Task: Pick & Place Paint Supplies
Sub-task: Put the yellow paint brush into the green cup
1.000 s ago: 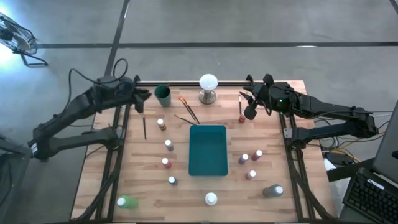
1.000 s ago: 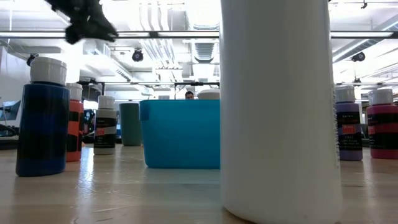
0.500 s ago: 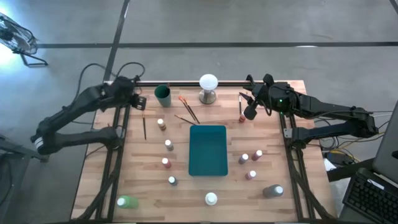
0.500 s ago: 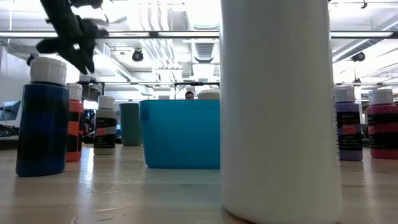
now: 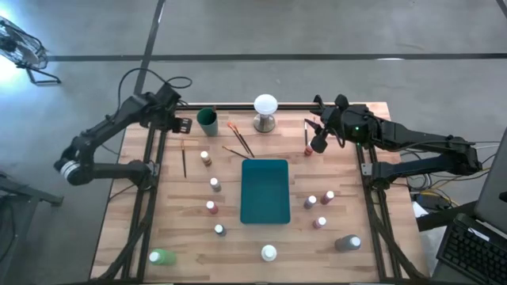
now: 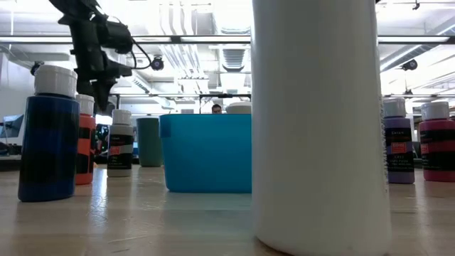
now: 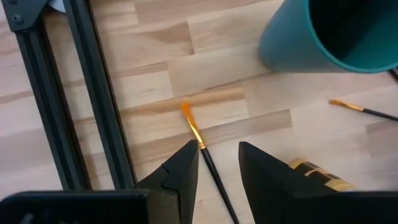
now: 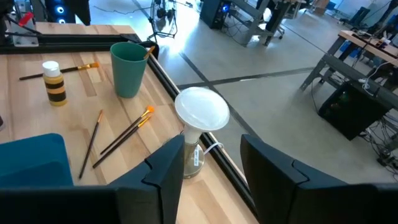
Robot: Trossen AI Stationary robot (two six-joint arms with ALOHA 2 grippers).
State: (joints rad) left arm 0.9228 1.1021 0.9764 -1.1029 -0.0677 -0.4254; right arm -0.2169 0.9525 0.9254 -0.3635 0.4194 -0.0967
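teal tray (image 5: 264,191) flat on pale wood table (image 5: 182,229), and a darker green cup (image 5: 207,120) up by the rail; white ball (image 5: 265,104) on its shiny metal base; brushes (image 5: 240,140) show orange tips on dark handles; bottles wear white caps: green one (image 5: 162,256), grey one (image 5: 347,244), purple (image 6: 399,151), red (image 6: 436,146), dark blue (image 6: 49,139), one black-and-orange striped (image 8: 53,83)
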